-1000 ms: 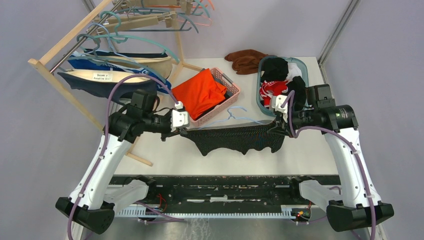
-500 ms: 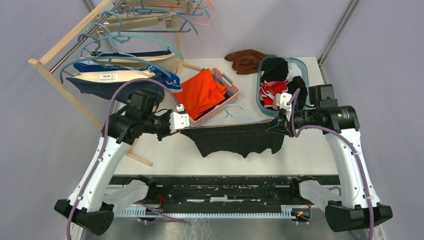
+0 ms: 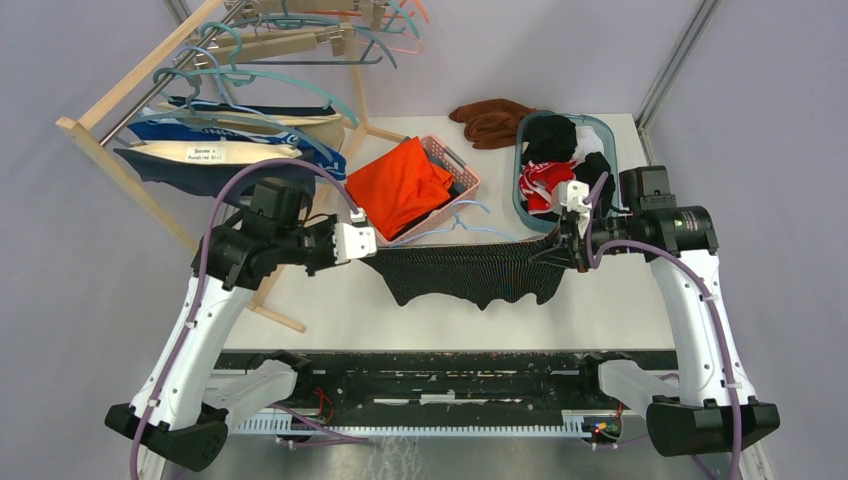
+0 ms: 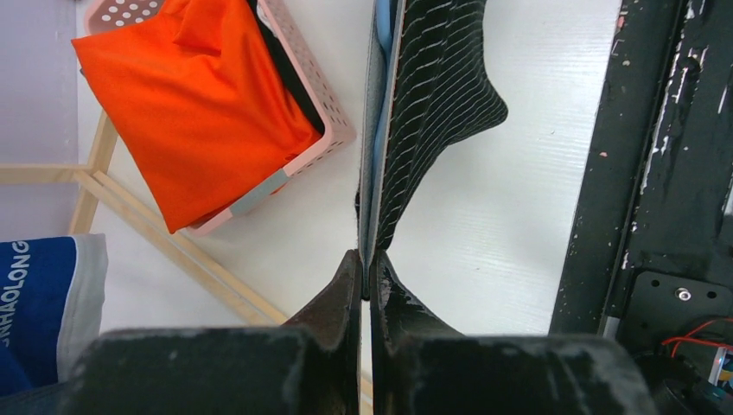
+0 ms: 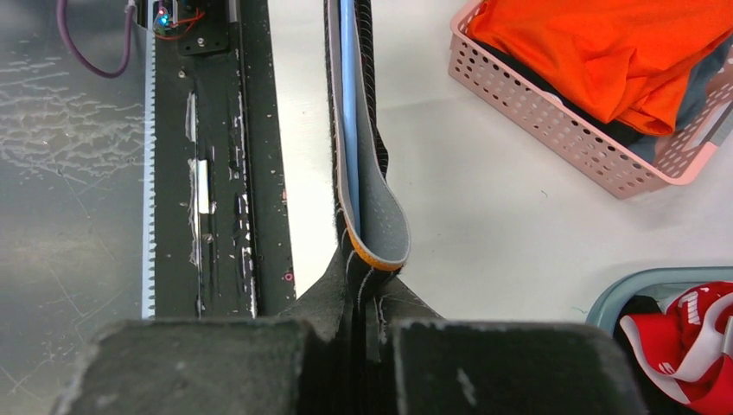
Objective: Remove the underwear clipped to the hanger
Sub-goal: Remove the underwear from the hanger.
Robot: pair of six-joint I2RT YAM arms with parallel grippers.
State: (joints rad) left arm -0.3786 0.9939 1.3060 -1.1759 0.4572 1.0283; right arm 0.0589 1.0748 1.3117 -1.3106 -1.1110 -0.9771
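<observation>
Your left gripper (image 3: 370, 256) pinching the underwear (image 3: 465, 272) at its left end, your right gripper (image 3: 550, 254) pinching its right end, fabric stretched between them

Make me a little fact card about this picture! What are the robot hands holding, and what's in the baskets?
Left gripper: shut on one end of the black striped underwear
Right gripper: shut on the other end
Underwear: stretched between both grippers, above the table
Hanger: light blue, running along the waistband
Pink basket: orange garment
Teal basket: black, red and white clothes
Rack: hanging underwear
</observation>
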